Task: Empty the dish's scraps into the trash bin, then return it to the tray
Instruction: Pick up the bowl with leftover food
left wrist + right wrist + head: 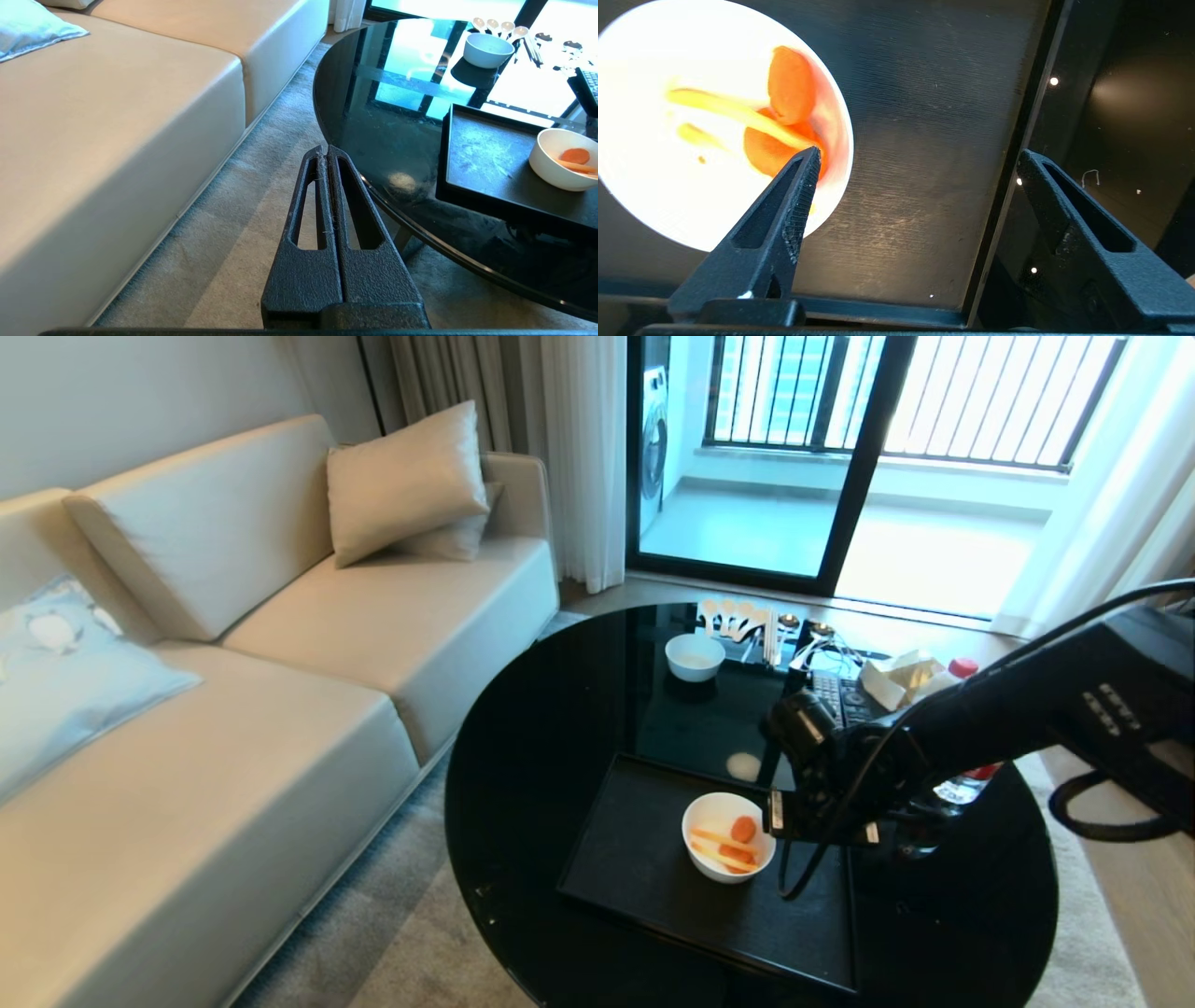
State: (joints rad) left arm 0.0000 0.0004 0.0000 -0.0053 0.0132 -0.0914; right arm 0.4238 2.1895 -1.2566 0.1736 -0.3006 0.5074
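Right gripper [920, 158] jaws spread wide, empty, above tray [635, 859]. Dish [727, 836] with scraps [735, 843] sits on tray, just left of gripper. Left gripper [325, 154] closed, parked off-table. Right arm nearer.

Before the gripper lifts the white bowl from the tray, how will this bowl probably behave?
The dish looks glossy, so it may slip between the right gripper fingers. It seems rigid and probably breakable, like ceramic. The scraps lie loose inside, so tilting likely shifts them. It sits flat on the tray, so tipping seems unlikely.
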